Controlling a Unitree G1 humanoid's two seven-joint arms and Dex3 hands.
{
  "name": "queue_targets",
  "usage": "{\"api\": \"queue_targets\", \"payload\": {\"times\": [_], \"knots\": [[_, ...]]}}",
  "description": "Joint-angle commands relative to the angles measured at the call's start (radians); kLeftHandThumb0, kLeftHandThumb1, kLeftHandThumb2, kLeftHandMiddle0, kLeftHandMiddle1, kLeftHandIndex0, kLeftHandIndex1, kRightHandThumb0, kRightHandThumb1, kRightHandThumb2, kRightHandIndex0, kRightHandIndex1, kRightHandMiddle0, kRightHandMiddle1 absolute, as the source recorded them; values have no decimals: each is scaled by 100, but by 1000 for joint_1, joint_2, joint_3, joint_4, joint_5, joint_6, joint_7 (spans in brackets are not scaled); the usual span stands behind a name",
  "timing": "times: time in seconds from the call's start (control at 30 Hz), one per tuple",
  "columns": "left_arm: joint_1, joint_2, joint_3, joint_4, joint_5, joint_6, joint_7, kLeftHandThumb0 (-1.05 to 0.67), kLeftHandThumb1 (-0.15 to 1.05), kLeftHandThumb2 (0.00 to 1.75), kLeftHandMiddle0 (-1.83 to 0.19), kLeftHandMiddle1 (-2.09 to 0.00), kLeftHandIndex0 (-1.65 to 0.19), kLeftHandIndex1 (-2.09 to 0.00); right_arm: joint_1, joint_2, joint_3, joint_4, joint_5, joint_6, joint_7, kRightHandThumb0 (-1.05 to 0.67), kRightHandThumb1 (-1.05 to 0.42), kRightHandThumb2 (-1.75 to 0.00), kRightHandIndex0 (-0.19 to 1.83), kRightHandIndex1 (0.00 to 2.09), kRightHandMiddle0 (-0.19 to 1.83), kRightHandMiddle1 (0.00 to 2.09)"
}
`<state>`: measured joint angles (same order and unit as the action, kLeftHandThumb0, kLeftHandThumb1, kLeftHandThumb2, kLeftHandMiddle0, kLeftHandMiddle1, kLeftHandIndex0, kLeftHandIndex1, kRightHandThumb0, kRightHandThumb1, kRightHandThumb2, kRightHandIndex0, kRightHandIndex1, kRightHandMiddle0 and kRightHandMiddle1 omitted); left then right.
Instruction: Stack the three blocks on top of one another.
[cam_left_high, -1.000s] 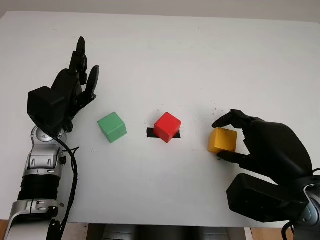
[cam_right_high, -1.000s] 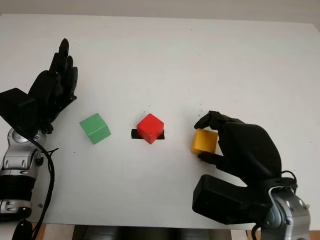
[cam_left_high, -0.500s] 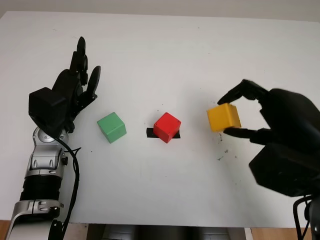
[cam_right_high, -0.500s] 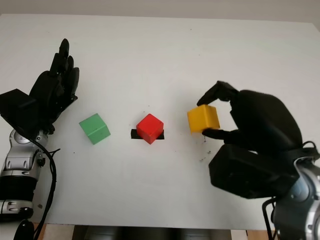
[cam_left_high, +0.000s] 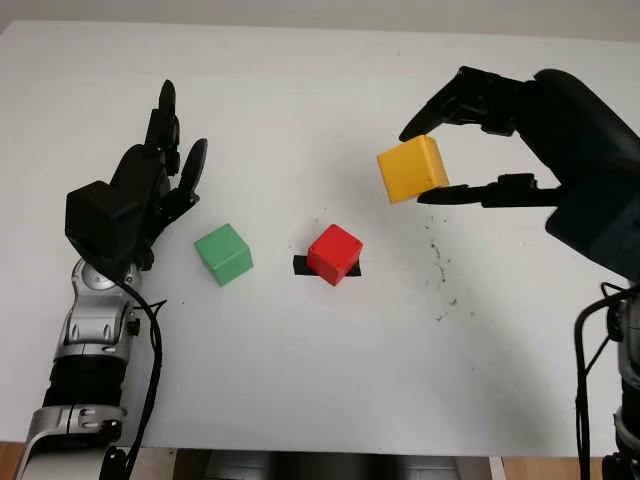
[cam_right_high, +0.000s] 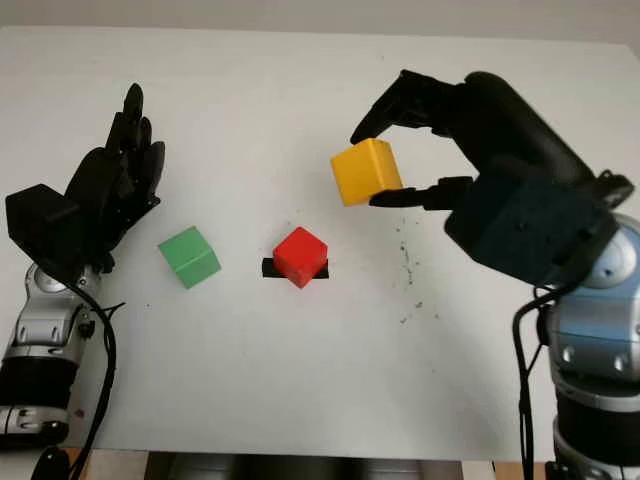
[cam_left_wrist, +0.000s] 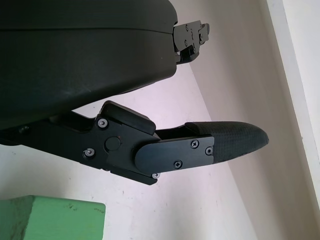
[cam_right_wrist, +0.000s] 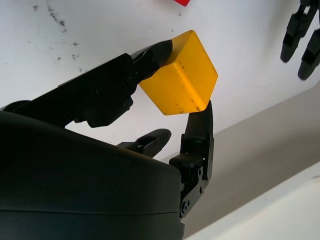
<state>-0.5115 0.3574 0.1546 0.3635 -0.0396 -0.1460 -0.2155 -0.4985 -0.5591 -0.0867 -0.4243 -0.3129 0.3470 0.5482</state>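
Left eye view: right robot hand (cam_left_high: 455, 160) clamped on raised yellow block (cam_left_high: 412, 169).

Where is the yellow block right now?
The yellow cube block is held off the white table in the right hand, right of and beyond the red cube block.

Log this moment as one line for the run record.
right hand: shut on yellow block, in the air near red block | left hand: open, beside green block | stack: not started

Right hand (cam_left_high: 470, 150) raised, fingers pinched; left hand (cam_left_high: 140, 195) open.
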Motion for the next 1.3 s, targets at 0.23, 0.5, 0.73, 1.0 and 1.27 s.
{"api": "queue_targets", "payload": {"times": [0.23, 0.5, 0.73, 1.0, 1.27], "knots": [[3, 7, 0, -25, -5, 15, -4, -85, 105, 55, 19, 0, 19, 0, -119, 21, 122, 183, 40, -34, -7, -35, -94, -6, 50, 4, 33, 156], [9, 9, 2, -33, -3, 17, 1, -84, 105, 56, 19, 0, 19, 0, -108, 82, 169, 277, 130, -46, 6, -40, -95, -6, 50, 4, 28, 159], [3, 10, 3, -23, -4, 16, -1, -85, 105, 54, 19, 0, 19, 0, -86, 130, 171, 286, 225, 16, 20, -46, -95, -5, 49, 3, 28, 165], [1, 11, -1, -14, 13, 9, 5, -85, 105, 56, 19, 0, 19, 0, -48, 155, 170, 266, 308, 66, 22, -50, -95, -5, 45, 2, 32, 167], [2, 14, -1, -8, 16, 9, 2, -85, 105, 56, 19, 0, 19, 0, -35, 172, 157, 235, 387, 174, 8, -48, -95, -6, 40, 0, 33, 170]]}}
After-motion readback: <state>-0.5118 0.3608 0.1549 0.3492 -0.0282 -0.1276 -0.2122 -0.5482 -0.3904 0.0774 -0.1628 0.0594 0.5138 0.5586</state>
